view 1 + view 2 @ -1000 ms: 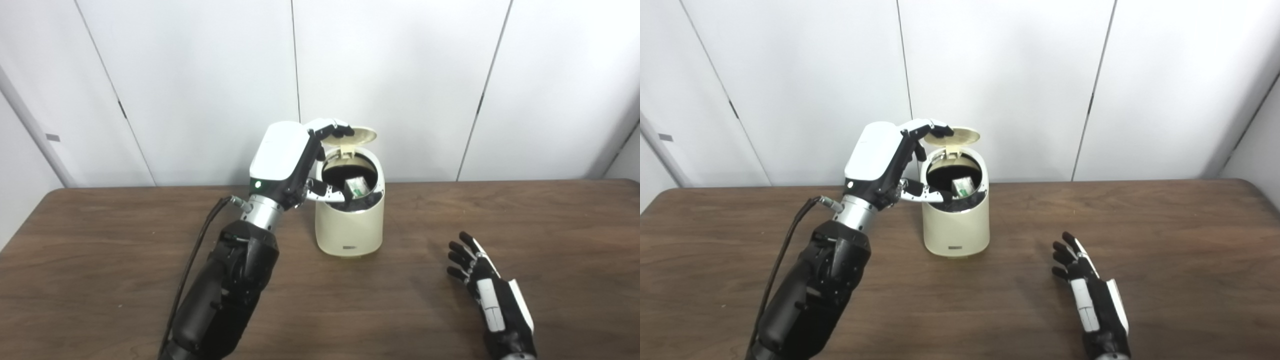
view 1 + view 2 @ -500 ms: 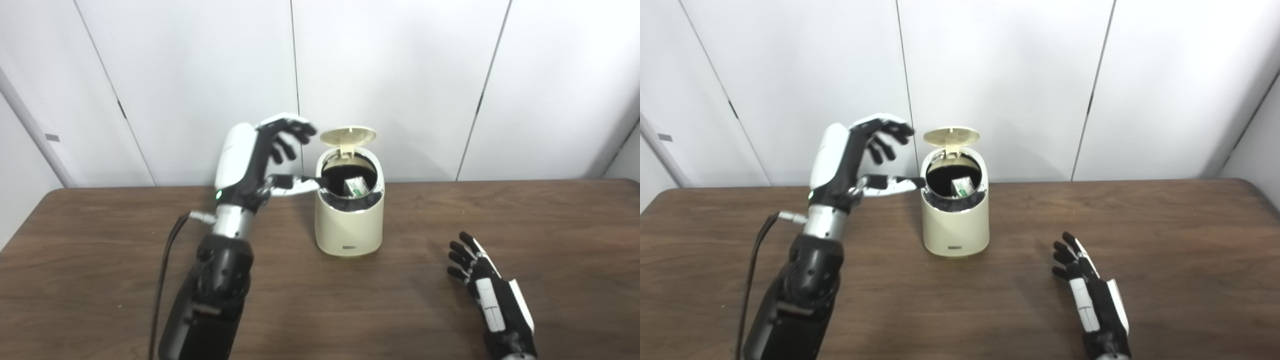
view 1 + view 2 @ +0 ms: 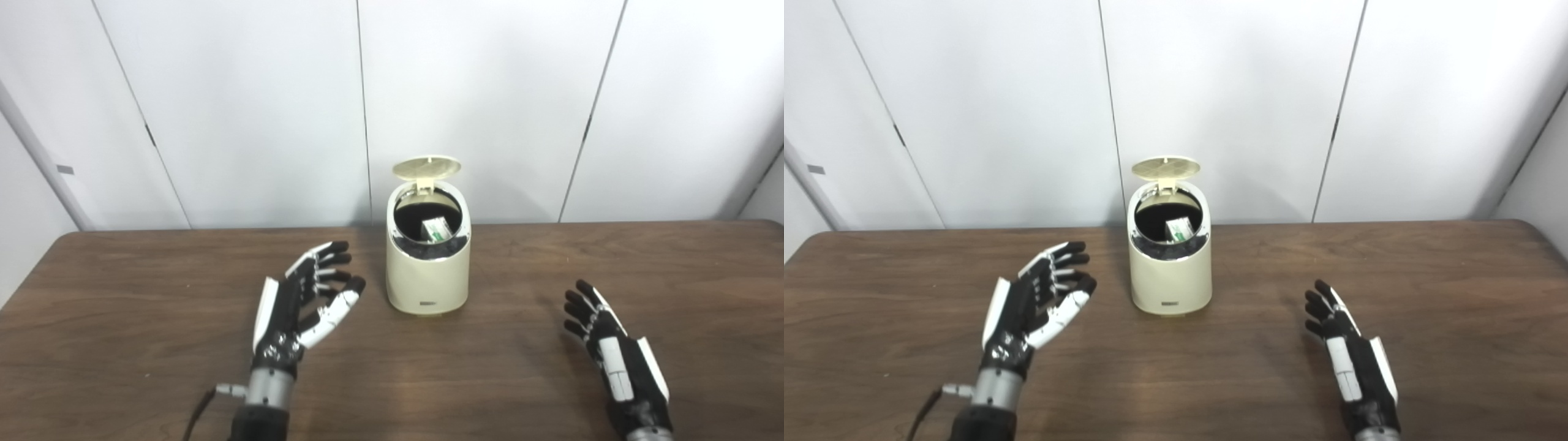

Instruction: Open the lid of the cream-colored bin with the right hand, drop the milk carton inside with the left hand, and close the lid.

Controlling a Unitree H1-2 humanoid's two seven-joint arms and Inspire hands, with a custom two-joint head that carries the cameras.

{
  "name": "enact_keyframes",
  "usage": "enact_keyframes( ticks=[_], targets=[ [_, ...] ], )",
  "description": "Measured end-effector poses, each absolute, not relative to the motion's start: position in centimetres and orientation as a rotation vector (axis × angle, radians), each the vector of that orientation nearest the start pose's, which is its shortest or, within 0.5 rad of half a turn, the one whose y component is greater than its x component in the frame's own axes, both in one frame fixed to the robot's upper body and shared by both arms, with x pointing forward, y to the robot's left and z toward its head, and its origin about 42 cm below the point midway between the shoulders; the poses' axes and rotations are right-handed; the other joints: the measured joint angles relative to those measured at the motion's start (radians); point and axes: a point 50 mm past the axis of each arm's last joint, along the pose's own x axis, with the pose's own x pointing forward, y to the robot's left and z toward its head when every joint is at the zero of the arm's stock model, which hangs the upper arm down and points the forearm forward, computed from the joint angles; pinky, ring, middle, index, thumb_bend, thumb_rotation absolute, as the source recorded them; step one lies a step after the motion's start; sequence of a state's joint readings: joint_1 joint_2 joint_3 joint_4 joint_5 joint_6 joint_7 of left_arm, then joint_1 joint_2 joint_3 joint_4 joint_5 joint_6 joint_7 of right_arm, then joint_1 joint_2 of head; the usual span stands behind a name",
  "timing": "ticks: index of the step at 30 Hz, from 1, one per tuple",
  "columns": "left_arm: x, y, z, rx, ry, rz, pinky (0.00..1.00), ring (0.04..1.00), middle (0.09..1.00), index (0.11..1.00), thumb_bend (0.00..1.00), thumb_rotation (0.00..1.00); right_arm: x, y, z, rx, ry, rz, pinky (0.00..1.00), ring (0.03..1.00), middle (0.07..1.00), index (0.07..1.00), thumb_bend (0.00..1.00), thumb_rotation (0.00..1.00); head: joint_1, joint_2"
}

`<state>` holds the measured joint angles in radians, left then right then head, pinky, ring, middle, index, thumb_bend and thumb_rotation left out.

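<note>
We see the milk carton (image 3: 436,229) already inside the bin (image 3: 428,278), whose lid (image 3: 427,168) stands up. Our left hand (image 3: 304,304) and right hand (image 3: 614,362) are low over the table (image 3: 122,318), fingers spread, holding nothing. Only closing the lid remains.

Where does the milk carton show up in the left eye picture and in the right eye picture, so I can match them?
Left eye view: the milk carton lies inside the open cream-colored bin, just right of picture centre.
Right eye view: the milk carton sits in the same bin, at picture centre.
Shared landmark: the raised lid, standing up behind the bin's opening.
</note>
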<state>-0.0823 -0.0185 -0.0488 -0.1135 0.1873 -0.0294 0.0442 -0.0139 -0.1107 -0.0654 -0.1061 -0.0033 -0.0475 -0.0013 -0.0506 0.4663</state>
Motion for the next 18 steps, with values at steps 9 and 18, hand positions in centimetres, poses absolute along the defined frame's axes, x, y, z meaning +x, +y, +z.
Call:
enact_keyframes(
  ticks=[9, 18],
  targets=[
    [29.9, 19.2, 12.5, 0.085, -0.169, 0.004, 0.86, 0.899, 0.915, 0.935, 0.52, 0.77, 32.8, -25.1, 18.4, -0.161, -0.31, -0.024, 0.87, 0.91, 0.907, 0.902, 0.68, 0.91, -0.028, 0.003],
    [30.2, 18.7, 12.0, 0.094, -0.159, -0.006, 0.87, 0.909, 0.924, 0.937, 0.54, 0.82, 36.5, -23.9, 24.5, -0.29, -0.412, 0.033, 0.83, 0.904, 0.922, 0.909, 0.57, 0.92, -0.035, 0.0]
  ],
)
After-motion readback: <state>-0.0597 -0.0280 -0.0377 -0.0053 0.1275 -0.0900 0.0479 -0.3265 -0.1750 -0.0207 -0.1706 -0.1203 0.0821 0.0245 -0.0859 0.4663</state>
